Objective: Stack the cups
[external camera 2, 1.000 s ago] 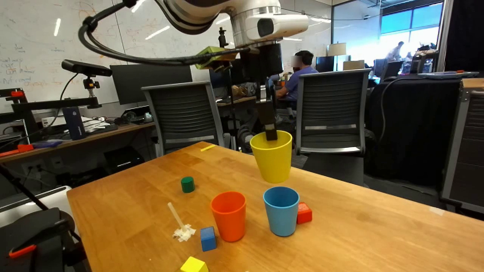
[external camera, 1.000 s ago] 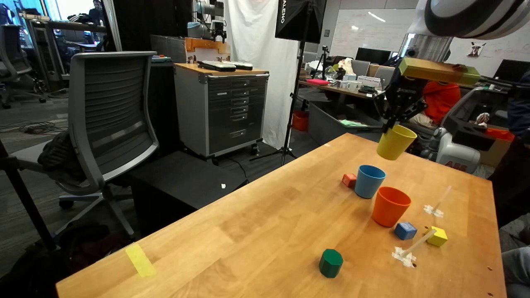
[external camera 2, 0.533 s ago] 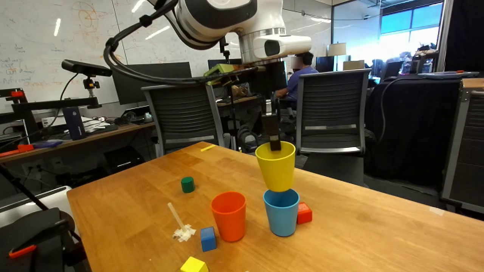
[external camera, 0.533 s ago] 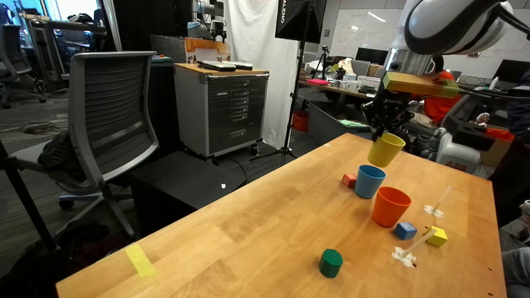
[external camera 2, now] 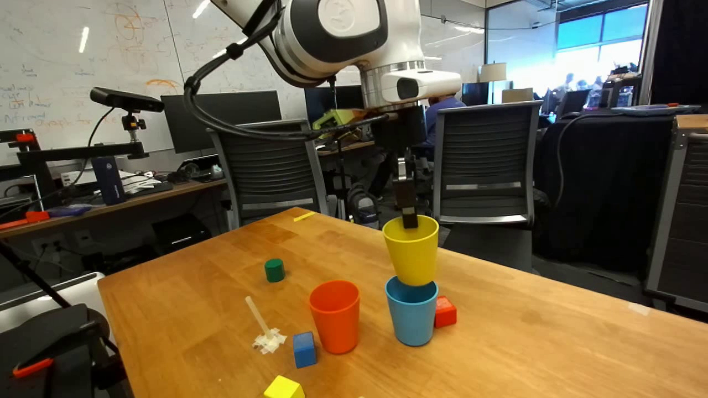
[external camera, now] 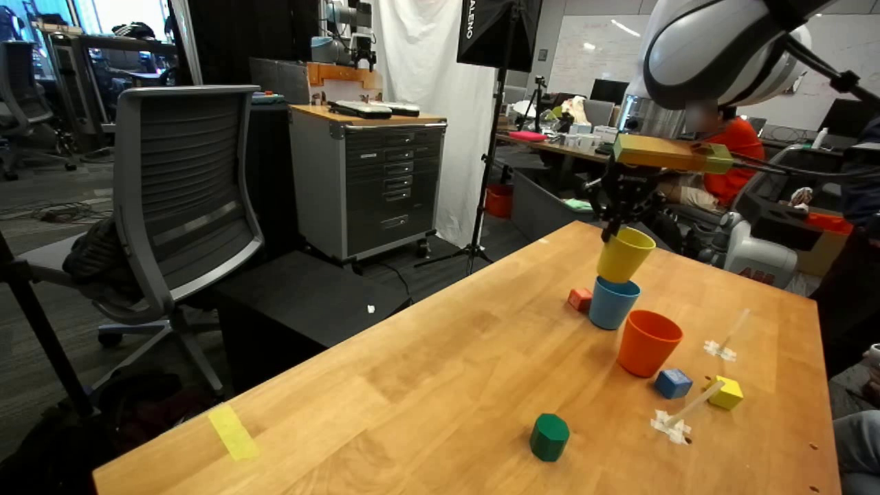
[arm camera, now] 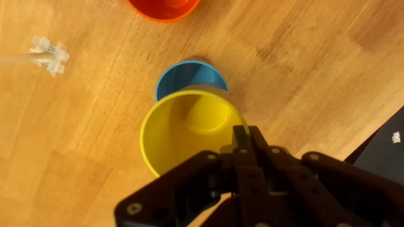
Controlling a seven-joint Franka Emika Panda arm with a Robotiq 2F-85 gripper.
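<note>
wood tabletop point(external camera: 412, 385) with gripper point(arm camera: 248, 134) above, fingers clamped on the rim of the yellow cup point(external camera 2: 412, 257), which hangs tilted with its base at the mouth of the upright blue cup point(external camera 2: 412, 319) (can't tell if inside), orange cup point(external camera 2: 336, 323) upright near blue, red block point(external camera 2: 446, 313) just beside blue.

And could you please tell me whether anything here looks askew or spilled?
No spill visible. The yellow cup over the blue cup seems slightly tilted, with the fingers gripping just one side of its rim; a stick taped to the table also leans oddly.
</note>
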